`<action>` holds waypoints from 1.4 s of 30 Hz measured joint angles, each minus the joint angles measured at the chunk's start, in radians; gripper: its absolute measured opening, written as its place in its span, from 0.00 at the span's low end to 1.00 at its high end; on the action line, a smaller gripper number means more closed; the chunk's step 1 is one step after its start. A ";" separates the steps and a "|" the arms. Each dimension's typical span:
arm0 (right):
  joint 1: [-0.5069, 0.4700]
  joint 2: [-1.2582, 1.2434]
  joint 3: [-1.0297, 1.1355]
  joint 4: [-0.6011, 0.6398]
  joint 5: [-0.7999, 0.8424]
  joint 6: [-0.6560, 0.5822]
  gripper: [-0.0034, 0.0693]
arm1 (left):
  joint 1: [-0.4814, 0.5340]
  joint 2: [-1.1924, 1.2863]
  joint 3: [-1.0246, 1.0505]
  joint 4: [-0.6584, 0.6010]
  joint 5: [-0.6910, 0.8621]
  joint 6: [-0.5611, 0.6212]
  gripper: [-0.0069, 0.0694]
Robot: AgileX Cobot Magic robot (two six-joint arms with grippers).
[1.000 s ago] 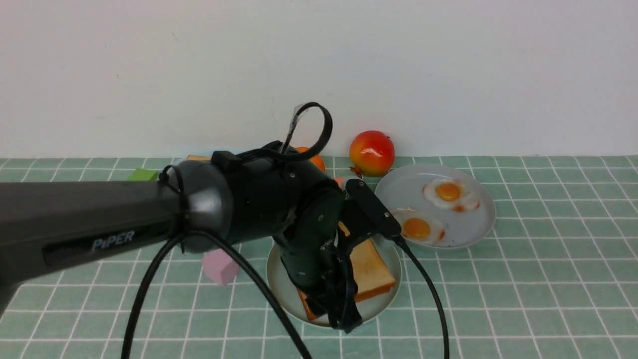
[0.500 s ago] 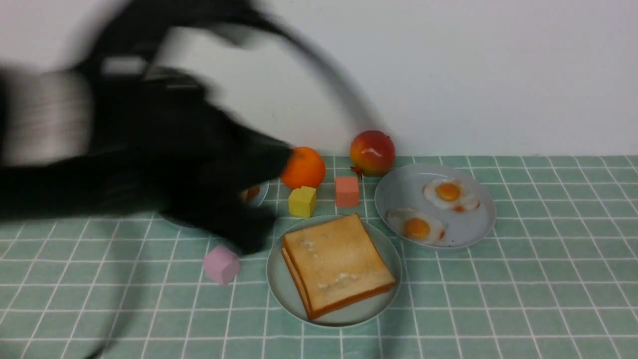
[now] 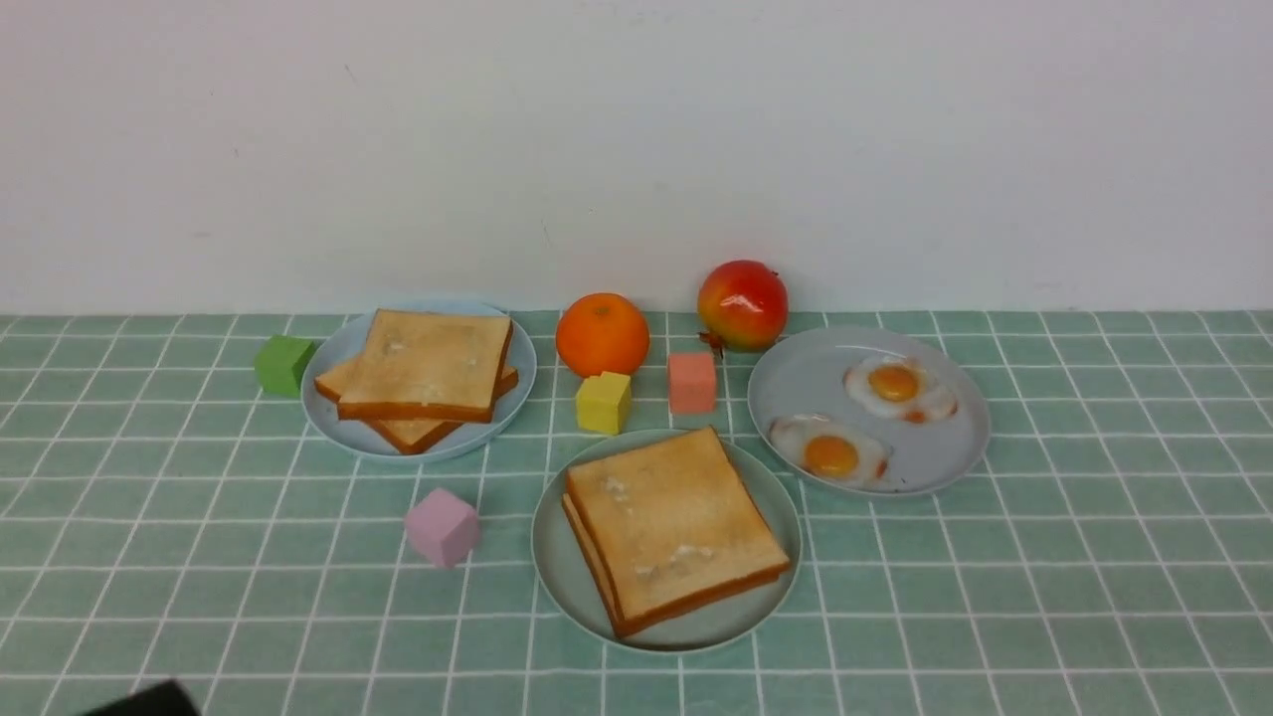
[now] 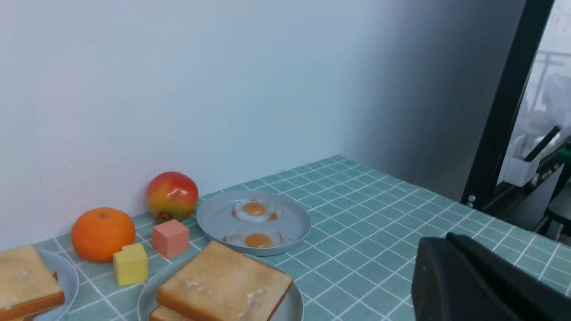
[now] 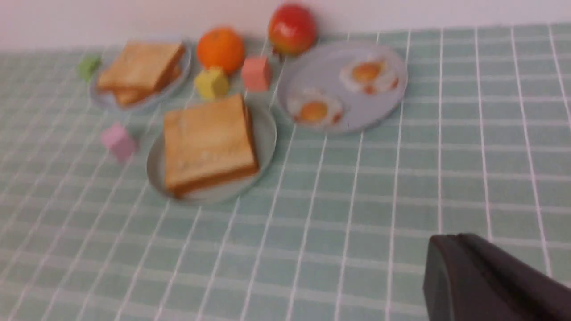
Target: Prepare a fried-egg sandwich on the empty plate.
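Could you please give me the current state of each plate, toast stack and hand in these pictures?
Mint-green plate: holds the stacked sandwich.
Back-left plate: holds the plain toast stack.
Grey-blue plate: two fried eggs.
Left hand: shut, empty.
Right hand: shut, empty.

Sandwich (image 3: 674, 527) on front plate (image 3: 557, 567), between toast plate (image 3: 333, 423), egg plate (image 3: 796, 383).
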 joint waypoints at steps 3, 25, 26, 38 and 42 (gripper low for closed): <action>0.000 -0.004 0.101 -0.036 -0.152 0.084 0.05 | 0.000 -0.073 0.045 0.000 0.007 0.000 0.07; -0.219 -0.027 0.528 -0.041 -0.457 0.147 0.03 | 0.000 -0.087 0.158 0.000 0.172 0.000 0.07; -0.259 -0.039 0.543 -0.031 -0.490 0.108 0.03 | 0.000 -0.087 0.158 0.000 0.172 0.000 0.07; -0.515 -0.184 0.695 0.224 -0.611 -0.346 0.03 | 0.000 -0.087 0.159 -0.001 0.175 0.000 0.07; -0.516 -0.184 0.694 0.238 -0.606 -0.366 0.03 | 0.000 -0.087 0.159 -0.001 0.175 0.000 0.08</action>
